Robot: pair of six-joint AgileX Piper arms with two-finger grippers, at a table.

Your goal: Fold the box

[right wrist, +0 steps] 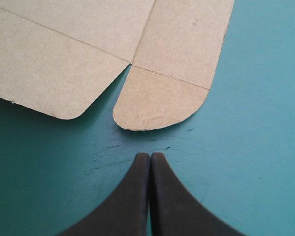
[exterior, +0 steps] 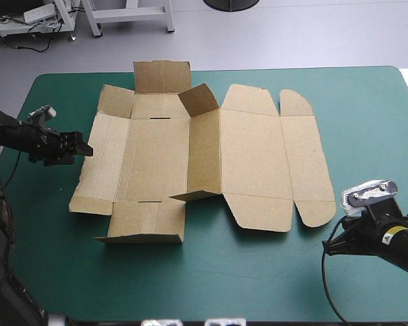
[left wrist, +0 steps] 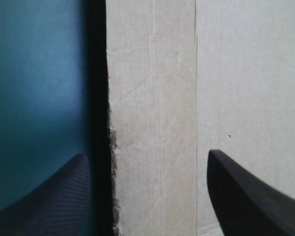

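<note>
The left claw (left wrist: 147, 196) stood open, its black fingers wide apart. The left edge of the brown box (exterior: 251, 156) lay between and just ahead of them, with teal-green cover beside one finger. The right claw (right wrist: 150, 164) was pressed together into a single point. It held nothing and sat just short of a rounded tab (right wrist: 160, 103) at the box's near right corner.

The box lay spread across the middle of the worktop (exterior: 367, 109). By my reading the fold was at an early stage. One inner wall (exterior: 204, 153) stood upright near the centre, and the far flap (exterior: 162, 76) and a corner flap (exterior: 200, 102) were tilted up. The near flap (exterior: 146, 221) was barely lifted. The left panel, the broad right panel and both rounded tabs lay flat, so most of the walls remained to be raised and tucked.

Only the high view showed this whole layout. Only the left wrist view showed the board's rough edge and the dark shadow beside it. The right claw's shut fingers showed best in the right wrist view.
</note>
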